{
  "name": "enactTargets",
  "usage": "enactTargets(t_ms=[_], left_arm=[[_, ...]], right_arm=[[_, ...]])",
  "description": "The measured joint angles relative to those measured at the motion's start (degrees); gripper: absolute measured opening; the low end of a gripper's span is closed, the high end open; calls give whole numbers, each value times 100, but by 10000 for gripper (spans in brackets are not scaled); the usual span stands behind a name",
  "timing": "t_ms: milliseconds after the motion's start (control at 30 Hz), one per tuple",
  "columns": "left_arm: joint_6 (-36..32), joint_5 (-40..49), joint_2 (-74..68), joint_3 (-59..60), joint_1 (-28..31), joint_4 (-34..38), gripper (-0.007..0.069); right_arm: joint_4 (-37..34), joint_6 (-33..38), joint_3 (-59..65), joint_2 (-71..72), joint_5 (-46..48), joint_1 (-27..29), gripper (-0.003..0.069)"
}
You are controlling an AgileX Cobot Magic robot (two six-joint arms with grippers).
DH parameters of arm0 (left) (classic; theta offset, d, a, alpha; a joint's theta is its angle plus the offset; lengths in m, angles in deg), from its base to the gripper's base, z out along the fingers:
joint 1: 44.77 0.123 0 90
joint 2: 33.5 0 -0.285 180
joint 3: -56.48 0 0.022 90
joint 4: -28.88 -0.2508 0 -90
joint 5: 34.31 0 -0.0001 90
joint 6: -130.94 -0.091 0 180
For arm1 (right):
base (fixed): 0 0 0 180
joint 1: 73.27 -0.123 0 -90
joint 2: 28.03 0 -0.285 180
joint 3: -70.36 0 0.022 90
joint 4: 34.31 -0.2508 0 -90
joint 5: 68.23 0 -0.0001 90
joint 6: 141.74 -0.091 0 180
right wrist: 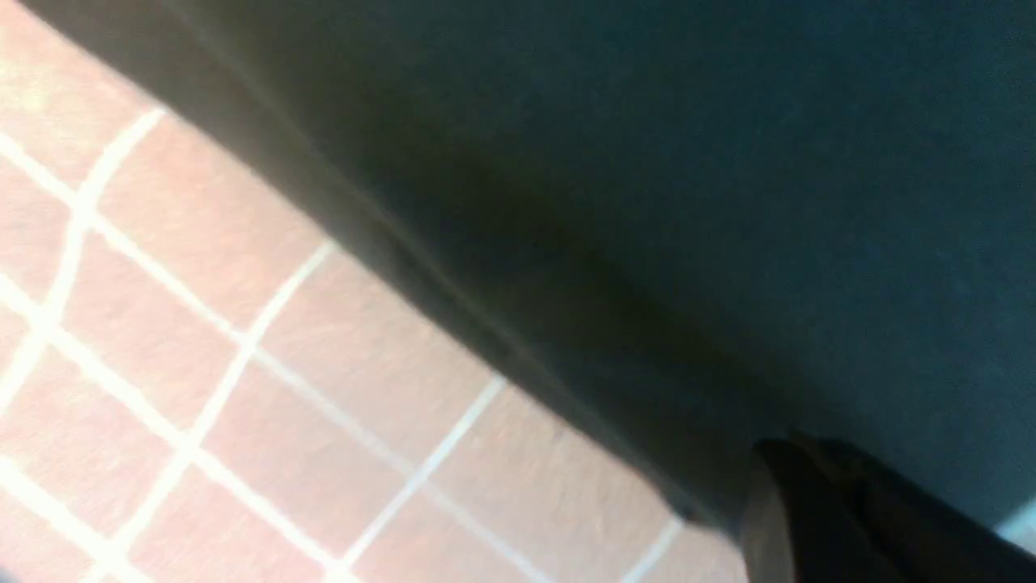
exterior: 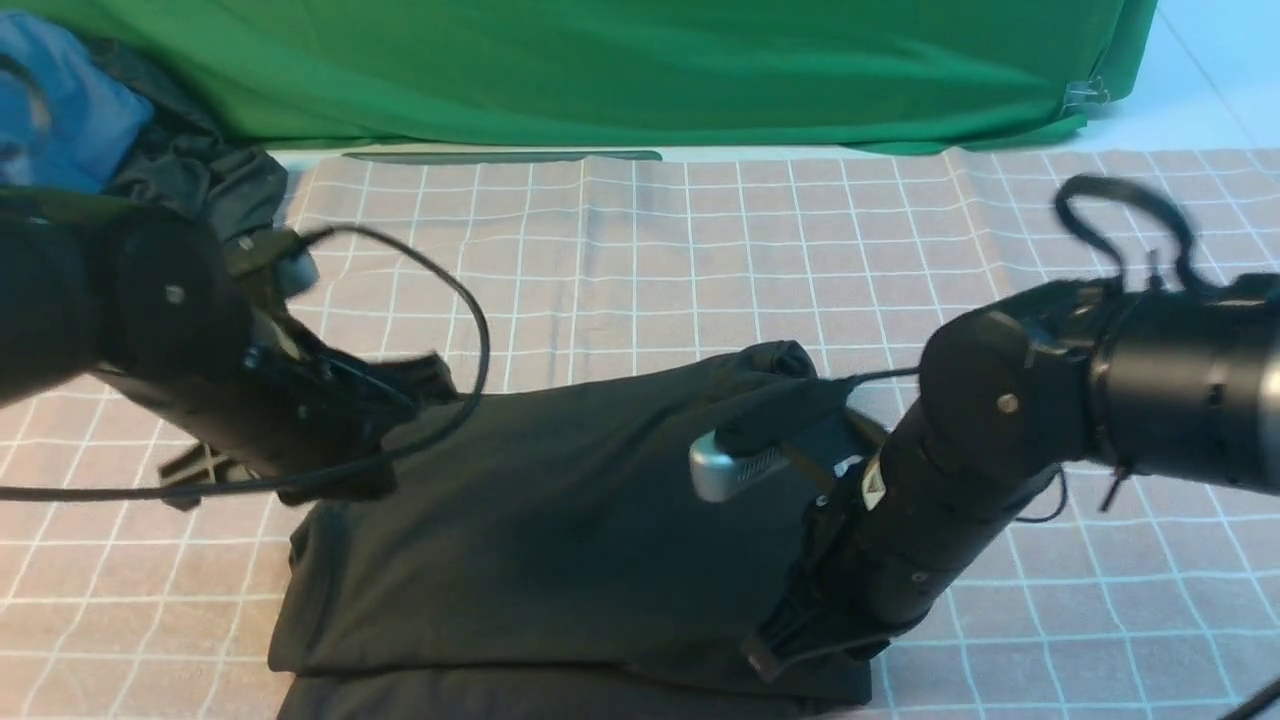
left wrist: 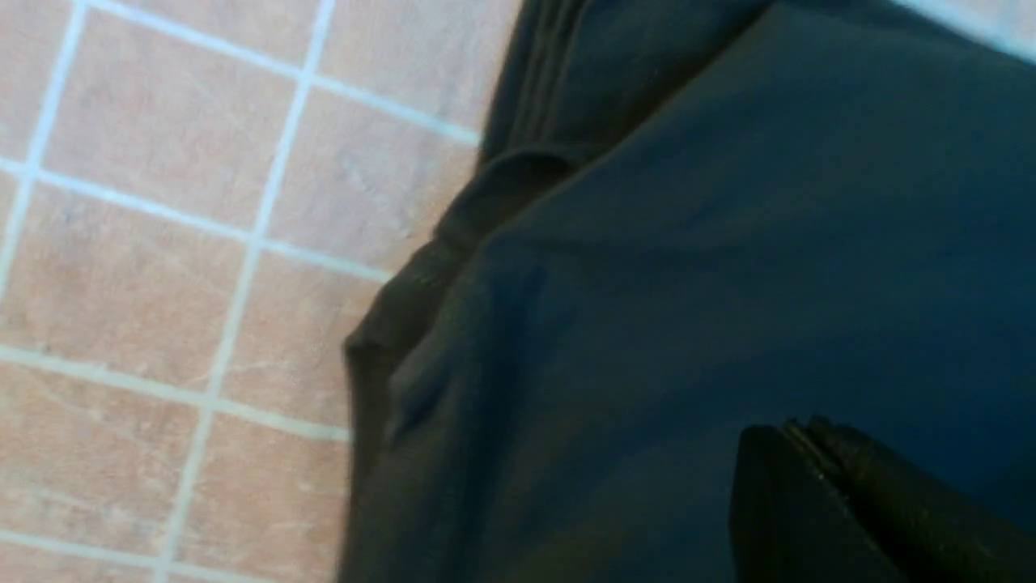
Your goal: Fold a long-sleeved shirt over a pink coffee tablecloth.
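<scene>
The black long-sleeved shirt (exterior: 560, 520) lies folded into a thick rectangle on the pink coffee tablecloth (exterior: 700, 260), near the front edge. My left gripper (exterior: 425, 378) hovers, blurred, at the shirt's far left corner. In the left wrist view its jaws (left wrist: 797, 427) are pressed together over the dark fabric (left wrist: 688, 243), with nothing seen between them. My right gripper (exterior: 775, 650) points down at the shirt's near right corner. The right wrist view shows it (right wrist: 789, 444) shut at the shirt's hem (right wrist: 728, 162), where it meets the gridded cloth (right wrist: 243, 405).
A bright green cloth (exterior: 640, 70) hangs across the back. A blue garment (exterior: 60, 100) and a dark grey one (exterior: 200, 170) are heaped at the far left. A black cable (exterior: 480, 330) loops off the left arm above the shirt.
</scene>
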Motion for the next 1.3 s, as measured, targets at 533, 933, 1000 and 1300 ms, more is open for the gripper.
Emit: enactTargets(t_ms=[533,933,1000,1300], left_arm=[[341,70,-516,700,1402,-665,13],[-1493,-244,374,-403,1052,1730,13],[-1573,-301,246,-459,848,1737,13],[-1794,-334,-752,-459,129,1714,13]], right_arm=[[47,-9,133,22,238,411,35],[339,194,-1922,285,357,1256,35],[243,280,-2463,-149,390,1579,35],[-177,639,-3391,-1662,766,1677,35]])
